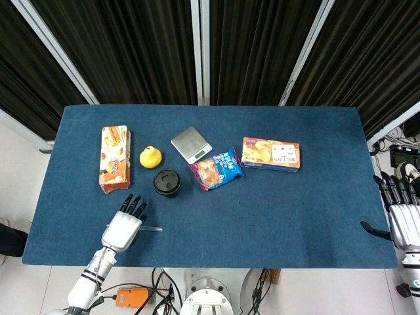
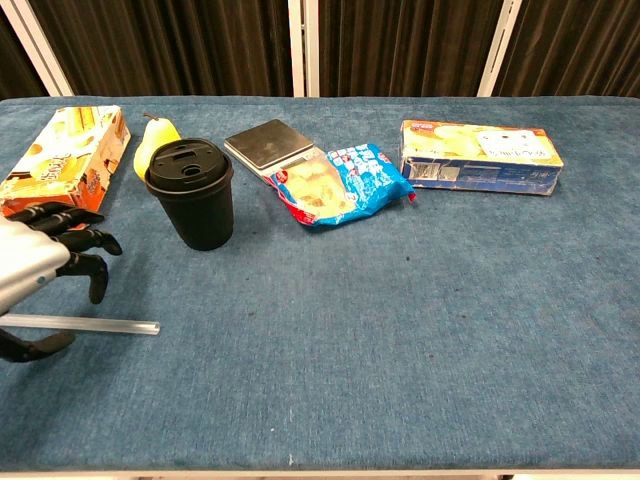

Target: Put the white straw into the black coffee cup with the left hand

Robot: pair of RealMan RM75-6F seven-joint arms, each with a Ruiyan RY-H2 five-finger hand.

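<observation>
The white straw [image 2: 90, 324] lies flat on the blue table near its front left edge; in the head view only its right end [image 1: 153, 229] shows past my hand. The black coffee cup [image 1: 167, 182] [image 2: 192, 193] stands upright with its lid on, behind and to the right of the straw. My left hand [image 1: 125, 225] [image 2: 45, 272] hovers over the straw's left part, fingers spread and pointing toward the cup, holding nothing. My right hand [image 1: 401, 216] hangs off the table's right edge, fingers apart and empty.
An orange snack box [image 1: 114, 167] and a yellow pear [image 1: 150, 157] lie left of and behind the cup. A small scale [image 1: 191, 144], a blue snack bag [image 1: 217, 168] and a long biscuit box [image 1: 270, 153] sit further right.
</observation>
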